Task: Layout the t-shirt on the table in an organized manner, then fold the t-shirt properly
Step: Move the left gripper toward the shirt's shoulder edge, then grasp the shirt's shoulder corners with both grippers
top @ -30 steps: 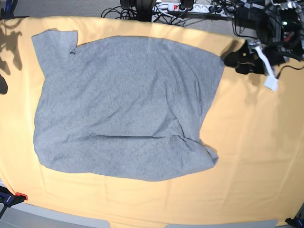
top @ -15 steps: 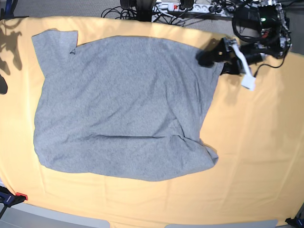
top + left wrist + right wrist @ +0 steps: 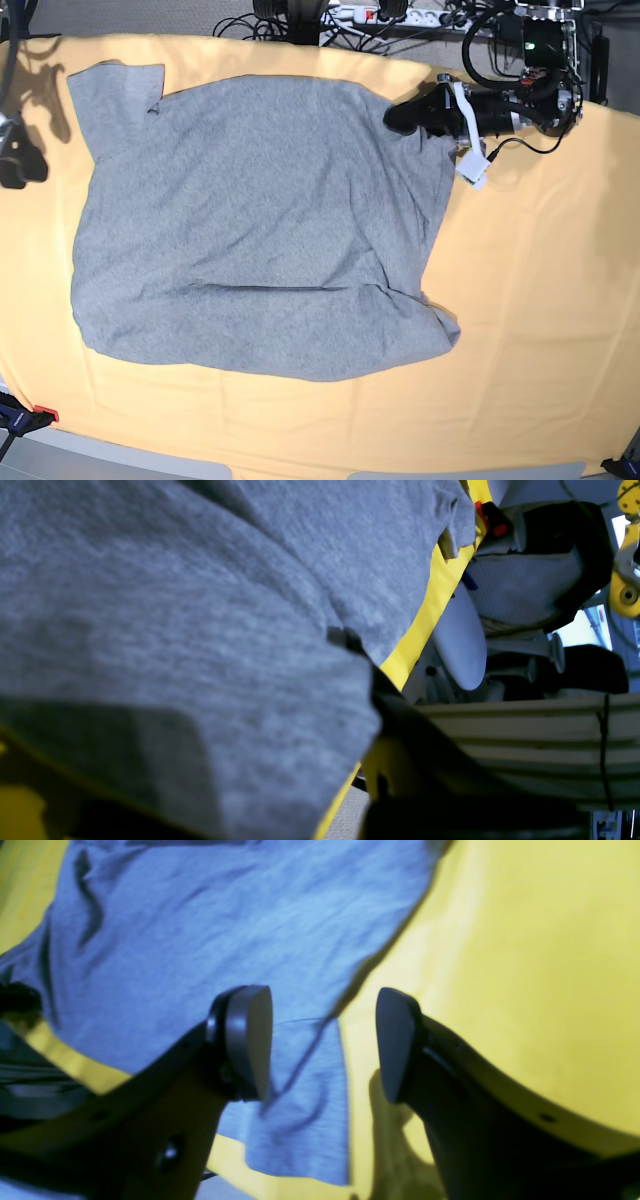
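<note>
We are seeing the t-shirt (image 3: 260, 220) lying spread, plain grey side up, across the left and middle of the table (image 3: 540, 300). Our left gripper (image 3: 400, 115) is sitting on the shirt's far right corner with its jaws pinched shut on the t-shirt fabric there. Our right gripper (image 3: 322, 1040) is hovering near the left sleeve, jaws standing wide apart, holding nothing.

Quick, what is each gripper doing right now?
Left gripper: shut on the t-shirt.
Right gripper: open, holding nothing.
</note>
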`<action>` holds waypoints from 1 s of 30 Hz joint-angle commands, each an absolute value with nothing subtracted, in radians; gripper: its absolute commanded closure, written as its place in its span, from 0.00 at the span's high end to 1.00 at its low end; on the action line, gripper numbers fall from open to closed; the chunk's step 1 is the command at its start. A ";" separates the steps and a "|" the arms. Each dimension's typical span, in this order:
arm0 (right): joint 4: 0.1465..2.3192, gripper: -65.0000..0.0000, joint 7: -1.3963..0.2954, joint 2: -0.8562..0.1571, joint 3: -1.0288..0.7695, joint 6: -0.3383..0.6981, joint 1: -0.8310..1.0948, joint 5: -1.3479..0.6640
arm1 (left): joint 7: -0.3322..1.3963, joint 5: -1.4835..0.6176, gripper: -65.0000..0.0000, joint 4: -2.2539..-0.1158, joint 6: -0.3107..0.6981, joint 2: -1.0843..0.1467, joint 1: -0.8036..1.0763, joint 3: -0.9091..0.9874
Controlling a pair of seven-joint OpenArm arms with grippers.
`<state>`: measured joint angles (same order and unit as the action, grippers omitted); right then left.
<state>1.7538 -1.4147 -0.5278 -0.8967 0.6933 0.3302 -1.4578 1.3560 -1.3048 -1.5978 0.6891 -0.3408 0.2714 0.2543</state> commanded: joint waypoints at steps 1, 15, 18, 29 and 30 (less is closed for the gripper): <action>1.766 0.53 -1.396 -0.538 -0.886 0.698 0.324 -1.484 | 1.396 -1.290 0.00 -1.611 0.665 -0.352 0.280 0.276; 1.765 0.66 -1.352 -0.413 -0.745 0.698 0.324 -1.197 | 1.396 -1.339 0.00 -1.748 0.665 -0.352 0.288 0.453; 1.762 0.66 -1.258 -0.410 -0.745 0.698 0.324 -1.051 | 1.396 -1.336 0.00 -1.748 0.665 -0.356 0.289 0.453; 1.690 0.66 -1.238 -0.410 -0.745 0.693 0.324 -1.072 | 1.396 -1.275 0.00 -1.748 0.654 -0.482 0.289 0.570; 1.690 0.66 -1.264 -0.407 -0.745 0.698 0.324 -1.117 | 1.396 -1.274 0.00 -1.748 0.654 -0.486 0.289 0.586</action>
<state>1.6760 -1.2789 -0.3874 -0.7372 0.6922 0.3286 -1.1099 1.4082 -1.2537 -1.7336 0.6552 -0.4652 0.2913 0.5758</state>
